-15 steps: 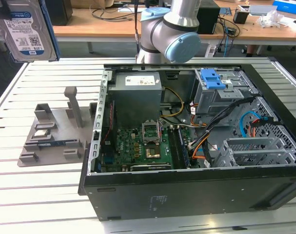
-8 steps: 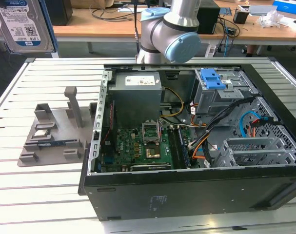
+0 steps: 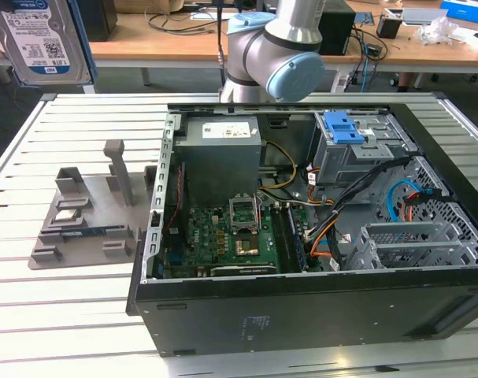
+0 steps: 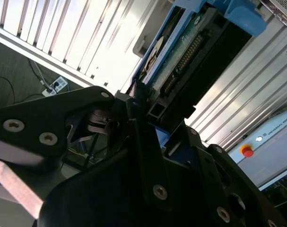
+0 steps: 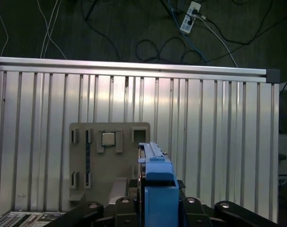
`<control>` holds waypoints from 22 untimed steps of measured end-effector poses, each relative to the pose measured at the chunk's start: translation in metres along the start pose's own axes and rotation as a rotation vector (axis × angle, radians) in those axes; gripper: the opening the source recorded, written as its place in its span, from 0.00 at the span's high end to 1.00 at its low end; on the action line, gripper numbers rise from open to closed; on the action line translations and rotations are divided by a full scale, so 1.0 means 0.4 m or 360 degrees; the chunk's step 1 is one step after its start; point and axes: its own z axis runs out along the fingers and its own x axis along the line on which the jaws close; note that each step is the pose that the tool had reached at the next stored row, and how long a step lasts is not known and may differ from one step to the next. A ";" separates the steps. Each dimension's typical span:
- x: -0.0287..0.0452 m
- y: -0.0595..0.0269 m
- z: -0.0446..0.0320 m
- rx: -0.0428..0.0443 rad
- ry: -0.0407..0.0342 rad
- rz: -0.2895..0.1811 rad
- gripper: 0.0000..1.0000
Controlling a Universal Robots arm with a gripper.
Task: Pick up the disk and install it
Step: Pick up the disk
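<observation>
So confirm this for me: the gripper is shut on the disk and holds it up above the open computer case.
Not quite. The gripper is shut on the disk, but holds it up above the grey holder on the slatted table, not above the open computer case. The first wrist view shows holder and table beneath it.

Arm (image 3: pixel 279 55) bent at elbow; claw (image 4: pixel 155 118) clamped on disk (image 4: pixel 181 61) edges.
</observation>
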 end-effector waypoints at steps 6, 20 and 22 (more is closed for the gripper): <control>0.002 -0.047 -0.002 0.0000 0.0000 0.0000 0.64; 0.006 -0.174 -0.008 -0.0001 0.0000 0.0000 0.64; 0.007 -0.192 -0.009 -0.0001 0.0000 0.0000 0.64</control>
